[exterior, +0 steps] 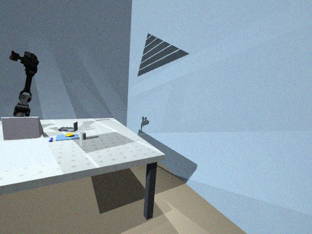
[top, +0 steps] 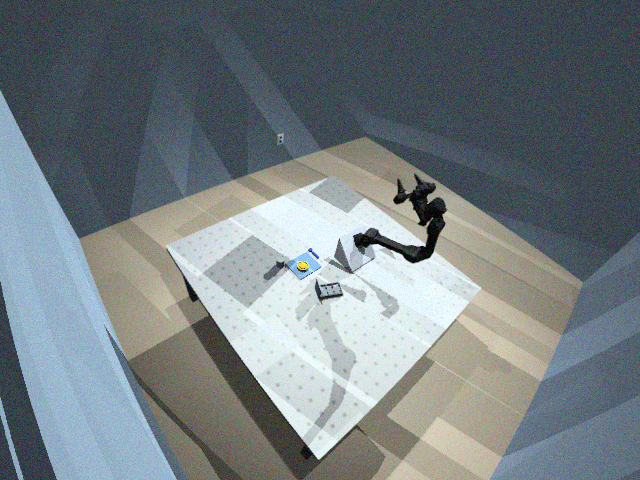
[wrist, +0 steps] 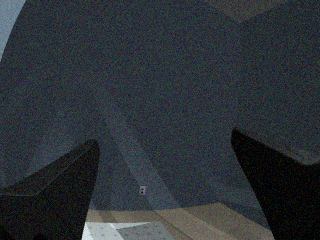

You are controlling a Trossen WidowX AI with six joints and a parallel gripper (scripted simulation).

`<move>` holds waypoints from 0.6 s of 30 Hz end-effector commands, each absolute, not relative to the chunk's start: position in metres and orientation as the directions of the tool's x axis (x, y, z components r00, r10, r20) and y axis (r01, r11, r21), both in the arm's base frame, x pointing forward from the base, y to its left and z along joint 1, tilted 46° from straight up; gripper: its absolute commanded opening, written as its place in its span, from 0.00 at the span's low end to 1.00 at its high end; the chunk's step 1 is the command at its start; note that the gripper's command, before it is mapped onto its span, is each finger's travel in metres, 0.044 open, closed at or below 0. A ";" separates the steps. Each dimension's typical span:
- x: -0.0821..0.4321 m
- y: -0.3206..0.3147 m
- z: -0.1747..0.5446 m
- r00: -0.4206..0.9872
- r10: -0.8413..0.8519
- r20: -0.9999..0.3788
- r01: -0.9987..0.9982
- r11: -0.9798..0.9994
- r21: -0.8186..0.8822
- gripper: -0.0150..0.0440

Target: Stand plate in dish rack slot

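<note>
A yellow plate point(top: 302, 266) point(exterior: 69, 134) lies flat on a blue square mat point(top: 292, 262) point(exterior: 59, 138). A dark dish rack point(top: 330, 290) point(exterior: 67, 129) stands on the table beside the mat, with a taller panel at one end. No plate shows in the rack. My gripper point(top: 407, 181) point(wrist: 167, 142) is open and empty. It is raised high above the table, well away from the plate and the rack, and in the wrist view its fingers stand wide apart against the dark wall. The plate and the rack are out of the wrist view.
A pale wedge-shaped block point(top: 354, 255) point(exterior: 21, 127) stands near the arm's base. A small blue object point(top: 313, 253) point(exterior: 50, 139) lies beside the mat. A small grey cylinder point(top: 280, 264) point(exterior: 82, 136) stands at the mat's other side.
</note>
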State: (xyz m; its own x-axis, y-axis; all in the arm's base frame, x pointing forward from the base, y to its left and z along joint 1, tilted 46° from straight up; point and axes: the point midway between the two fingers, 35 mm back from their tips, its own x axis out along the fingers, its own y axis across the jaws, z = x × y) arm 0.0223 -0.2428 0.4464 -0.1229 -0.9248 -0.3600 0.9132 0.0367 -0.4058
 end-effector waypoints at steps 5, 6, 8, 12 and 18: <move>0.077 -0.277 0.399 0.025 -0.845 -0.534 0.847 0.302 -0.437 0.93; 0.083 -0.280 0.393 0.041 -0.832 -0.553 0.836 0.331 -0.437 0.93; 0.096 -0.285 0.382 0.069 -0.808 -0.585 0.810 0.387 -0.440 0.93; 0.121 -0.291 0.360 0.119 -0.754 -0.646 0.751 0.494 -0.438 0.93; 0.157 -0.295 0.326 0.178 -0.656 -0.733 0.655 0.635 -0.410 0.93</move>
